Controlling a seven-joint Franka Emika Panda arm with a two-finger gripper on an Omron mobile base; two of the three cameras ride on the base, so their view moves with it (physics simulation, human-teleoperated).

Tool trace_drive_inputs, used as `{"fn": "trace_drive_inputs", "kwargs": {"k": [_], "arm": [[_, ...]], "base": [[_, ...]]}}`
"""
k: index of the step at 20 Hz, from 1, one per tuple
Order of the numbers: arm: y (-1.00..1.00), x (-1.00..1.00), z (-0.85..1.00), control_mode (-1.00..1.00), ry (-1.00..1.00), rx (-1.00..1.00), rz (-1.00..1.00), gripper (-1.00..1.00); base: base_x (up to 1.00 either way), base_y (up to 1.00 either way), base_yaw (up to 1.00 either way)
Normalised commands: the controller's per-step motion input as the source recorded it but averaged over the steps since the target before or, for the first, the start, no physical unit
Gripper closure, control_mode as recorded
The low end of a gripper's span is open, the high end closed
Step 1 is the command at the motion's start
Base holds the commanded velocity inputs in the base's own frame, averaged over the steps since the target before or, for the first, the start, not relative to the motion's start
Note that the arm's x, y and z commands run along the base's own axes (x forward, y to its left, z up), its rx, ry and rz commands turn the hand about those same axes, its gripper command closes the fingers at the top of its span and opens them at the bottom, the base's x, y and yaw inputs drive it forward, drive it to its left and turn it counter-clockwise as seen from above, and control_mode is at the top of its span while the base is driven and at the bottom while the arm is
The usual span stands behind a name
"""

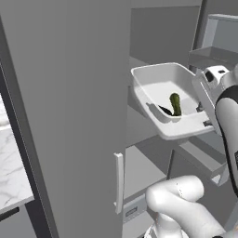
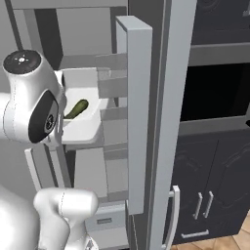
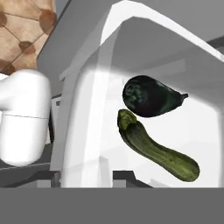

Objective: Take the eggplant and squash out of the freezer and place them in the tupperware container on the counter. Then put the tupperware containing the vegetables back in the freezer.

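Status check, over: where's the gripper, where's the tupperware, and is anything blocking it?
Gripper at the tupperware container's near rim, grip unclear. Container tilted inside the freezer, eggplant and squash lying in it. Freezer door open, nothing blocking.

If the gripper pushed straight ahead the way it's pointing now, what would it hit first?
Most likely the tupperware container itself: its white floor lies straight ahead, with the eggplant and squash just beside that line. Depth is hard to judge.
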Motion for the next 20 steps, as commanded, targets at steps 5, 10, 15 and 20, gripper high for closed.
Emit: {"fn": "trace_drive_inputs", "kwargs": {"k": [5, 10, 15, 20], "arm": [[0.00, -0.44, 0.17, -1.00, -0.22, 0.00, -0.04, 1.00], [0.04, -0.57, 0.30, -1.00, -0.38, 0.00, -0.07, 1.00], [0.06, 0.16, 0.20, -1.00, -0.10, 0.01, -0.05, 1.00], [0.09, 0.52, 0.09, -1.00, -0.02, 0.02, -0.01, 1.00]], "base": [[0.00, 0.00, 0.00], [0.00, 0.00, 0.00], [0.00, 0.00, 0.00], [0.00, 0.00, 0.00]]}}
